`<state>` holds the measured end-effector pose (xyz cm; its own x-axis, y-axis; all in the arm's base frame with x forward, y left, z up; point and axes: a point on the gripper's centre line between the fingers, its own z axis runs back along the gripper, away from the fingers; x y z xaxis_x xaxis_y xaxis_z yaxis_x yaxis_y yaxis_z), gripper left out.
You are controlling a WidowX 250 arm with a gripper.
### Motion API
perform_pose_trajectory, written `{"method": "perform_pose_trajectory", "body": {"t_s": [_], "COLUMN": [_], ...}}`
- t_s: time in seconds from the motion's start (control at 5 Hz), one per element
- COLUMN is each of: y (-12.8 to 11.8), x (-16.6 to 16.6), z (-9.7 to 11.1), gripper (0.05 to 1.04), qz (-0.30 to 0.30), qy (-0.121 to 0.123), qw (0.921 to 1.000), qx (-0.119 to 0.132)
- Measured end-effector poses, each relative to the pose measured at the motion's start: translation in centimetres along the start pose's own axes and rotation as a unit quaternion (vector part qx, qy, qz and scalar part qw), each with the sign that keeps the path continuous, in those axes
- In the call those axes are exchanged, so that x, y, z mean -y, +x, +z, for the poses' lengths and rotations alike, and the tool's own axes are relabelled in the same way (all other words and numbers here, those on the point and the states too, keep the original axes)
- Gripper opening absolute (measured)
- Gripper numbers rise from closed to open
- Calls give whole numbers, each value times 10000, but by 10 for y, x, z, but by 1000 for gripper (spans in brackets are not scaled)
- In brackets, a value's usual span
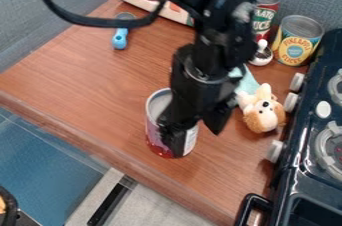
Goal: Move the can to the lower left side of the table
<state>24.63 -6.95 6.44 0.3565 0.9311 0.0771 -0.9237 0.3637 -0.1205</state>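
Observation:
The can (153, 132), with a pale metal top and a reddish lower part, stands upright near the front edge of the wooden table (93, 90), left of the stove. My black gripper (198, 141) hangs down over the can's right side with its fingers spread apart. One finger overlaps the can's front and hides part of its label and rim; the other is off to the can's right. Whether either finger touches the can, I cannot tell.
A plush dog (262, 112) lies to the right, beside the black stove (300, 170). Two other cans, tomato (264, 12) and pineapple (296, 42), stand at the back right near a small silver-and-white object (261, 55). A blue-handled utensil (120, 37) lies at the back left.

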Motion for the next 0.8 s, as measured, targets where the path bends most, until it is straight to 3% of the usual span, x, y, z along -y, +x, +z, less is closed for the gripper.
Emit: {"method": "perform_pose_trajectory", "body": {"t_s": [0.2,0.4,0.6,0.8], "y": [19,37,62,95], "x": [-7,-14,-20,-35], "z": [2,1,0,-6], "gripper": [999,999,999,999], "qz": [187,460,589,942], "qy": [-10,-51,-33,171], "qw": [9995,9987,9971,9933], "qx": [249,214,477,650]}}
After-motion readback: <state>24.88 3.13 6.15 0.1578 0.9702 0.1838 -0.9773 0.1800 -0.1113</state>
